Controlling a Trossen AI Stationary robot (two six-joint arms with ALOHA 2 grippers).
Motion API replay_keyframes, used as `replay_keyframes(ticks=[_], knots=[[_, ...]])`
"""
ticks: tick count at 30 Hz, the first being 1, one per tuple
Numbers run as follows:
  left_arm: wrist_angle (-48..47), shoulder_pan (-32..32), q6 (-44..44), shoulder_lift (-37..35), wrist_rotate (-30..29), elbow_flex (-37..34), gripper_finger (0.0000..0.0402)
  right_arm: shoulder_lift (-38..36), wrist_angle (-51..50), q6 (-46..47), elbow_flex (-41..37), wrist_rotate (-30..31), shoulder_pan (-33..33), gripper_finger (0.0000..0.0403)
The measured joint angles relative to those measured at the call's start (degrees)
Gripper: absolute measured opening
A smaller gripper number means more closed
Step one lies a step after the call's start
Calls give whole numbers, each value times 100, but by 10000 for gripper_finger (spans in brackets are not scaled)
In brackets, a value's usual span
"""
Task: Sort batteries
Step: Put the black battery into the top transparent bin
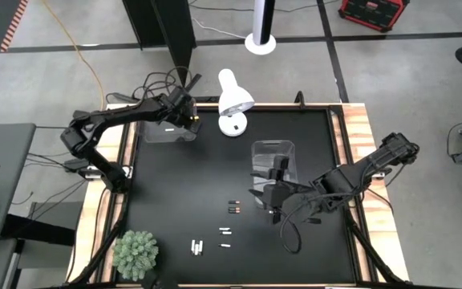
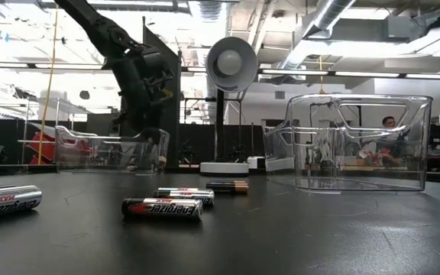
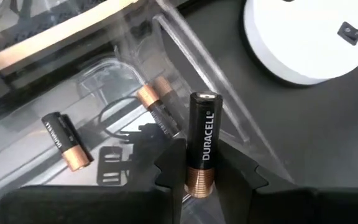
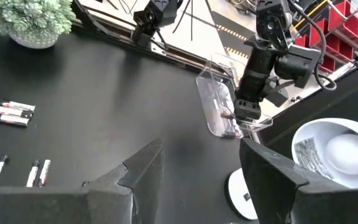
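Left gripper (image 3: 202,177) reaches far forward, fingers pinched close; right gripper (image 4: 201,165) waits mid-table, fingers apart.

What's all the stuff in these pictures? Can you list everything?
table: one, black top, under everything
bins: two, clear, one back left, one right of the middle
lamp: one, white, back middle
plant: one, green, front left corner
loose batteries: about eight, dark or white-silver, front middle of table
binned batteries: two, black and copper, in left bin
held battery: one, black and copper, over left bin
left gripper: dark, gripping held battery
right gripper: dark, open, beside right bin
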Motion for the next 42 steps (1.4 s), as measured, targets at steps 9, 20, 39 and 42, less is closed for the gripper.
replay_keyframes(ticks=[9,20,39,42], knots=[[-100,0,-173,5,-4,0,102,-1,-26,-3,0,0,-2,221],[130,-161,486,-437,-68,0,139,0,-102,-20,0,-2,-2,221],[-404,-3330,1268,-1887,-274,4,135,219,-522,672,-2,-636,-87,221],[-362,-3858,1140,-1866,-929,4,134,413,-526,821,-2,-836,-136,221]])
